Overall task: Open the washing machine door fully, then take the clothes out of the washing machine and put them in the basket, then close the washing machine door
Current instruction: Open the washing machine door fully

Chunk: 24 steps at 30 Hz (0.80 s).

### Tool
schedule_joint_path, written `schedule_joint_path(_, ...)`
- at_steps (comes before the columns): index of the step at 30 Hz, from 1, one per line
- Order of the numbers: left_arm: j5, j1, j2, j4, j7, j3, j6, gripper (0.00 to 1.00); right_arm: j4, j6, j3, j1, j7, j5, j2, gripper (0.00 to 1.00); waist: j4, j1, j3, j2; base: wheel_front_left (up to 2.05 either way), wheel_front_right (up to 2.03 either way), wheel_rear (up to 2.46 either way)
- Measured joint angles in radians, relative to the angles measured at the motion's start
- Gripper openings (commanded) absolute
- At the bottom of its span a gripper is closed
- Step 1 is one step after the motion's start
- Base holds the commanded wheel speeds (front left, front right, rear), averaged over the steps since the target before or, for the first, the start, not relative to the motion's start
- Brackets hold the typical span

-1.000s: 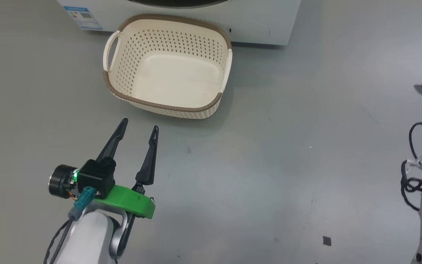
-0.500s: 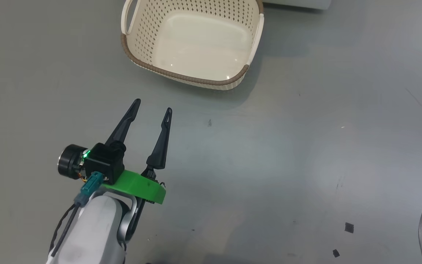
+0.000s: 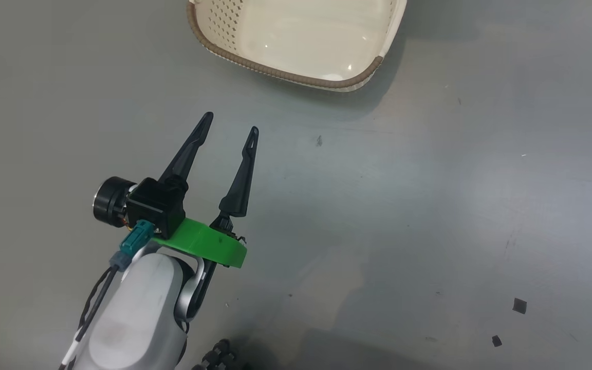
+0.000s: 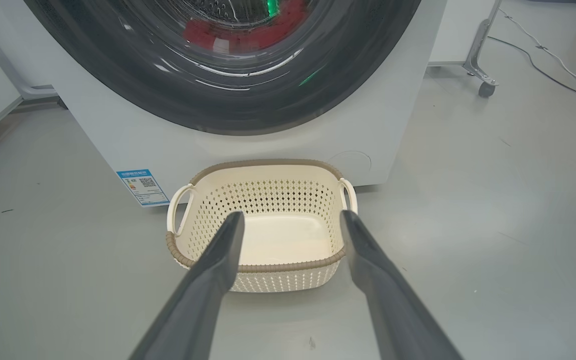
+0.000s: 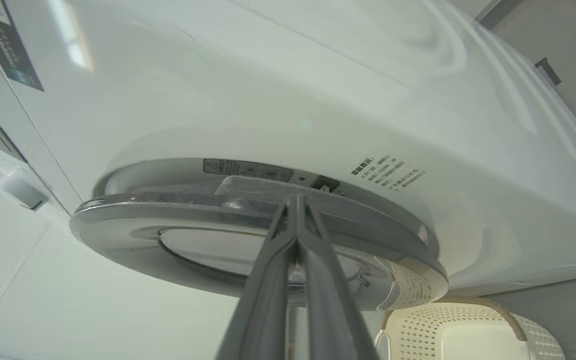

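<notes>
The washing machine (image 4: 118, 145) is a white box, and its door (image 4: 228, 107), black-rimmed with a glass window, looks closed. Red clothes (image 4: 240, 32) show through the glass. The empty cream basket (image 4: 260, 267) stands on the floor right in front of the machine; its rim (image 3: 285, 74) is at the top of the head view. My left gripper (image 3: 229, 124) hovers open above the floor short of the basket, its fingers (image 4: 218, 260) framing it. My right gripper (image 5: 295, 202) is shut, its tips at the edge of the door (image 5: 248, 235), with nothing visibly between them.
Grey floor lies all around the basket. A blue sticker (image 4: 143, 186) marks the machine's lower left front. A wheeled frame leg (image 4: 483, 75) and a cable (image 4: 553, 55) are off to the machine's right. Small dark scraps (image 3: 519, 306) lie on the floor.
The head camera has tipped down: the machine has slid out of the top of the picture and the basket is cut off there. My left gripper stays open.
</notes>
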Motion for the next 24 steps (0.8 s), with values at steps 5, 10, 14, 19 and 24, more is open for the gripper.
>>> schedule_joint_path(5, -0.011, -0.012, -0.002, 0.001, 0.0, -0.016, 0.004, 1.0, 0.065, 0.0, -0.01, -0.067, 0.029, 0.006, 0.0, 0.0, 0.023, -0.0001, 0.025, 0.0, 0.0, 0.0, 0.0)
schedule_joint_path(10, -0.022, -0.021, -0.003, 0.001, 0.0, -0.042, 0.006, 1.0, 0.121, 0.0, -0.033, -0.131, 0.039, 0.01, 0.002, 0.0, 0.043, -0.0001, 0.042, 0.0, 0.0, 0.0, 0.0)
schedule_joint_path(14, -0.033, -0.026, -0.004, 0.0, 0.0, -0.051, 0.012, 1.0, 0.182, 0.0, -0.053, -0.173, 0.04, 0.011, 0.002, 0.0, 0.057, -0.0001, 0.054, 0.0, 0.0, 0.0, 0.0)
schedule_joint_path(19, -0.042, -0.026, -0.004, 0.0, 0.0, -0.073, 0.013, 1.0, 0.24, -0.001, -0.062, -0.226, 0.052, 0.002, 0.002, 0.0, 0.07, -0.0001, 0.069, 0.0, 0.0, 0.0, 0.0)
schedule_joint_path(24, -0.053, -0.026, -0.005, 0.0, 0.0, -0.092, 0.019, 1.0, 0.273, -0.001, -0.072, -0.291, 0.061, -0.002, 0.003, 0.0, 0.081, -0.0001, 0.077, 0.0, 0.0, 0.0, 0.0)
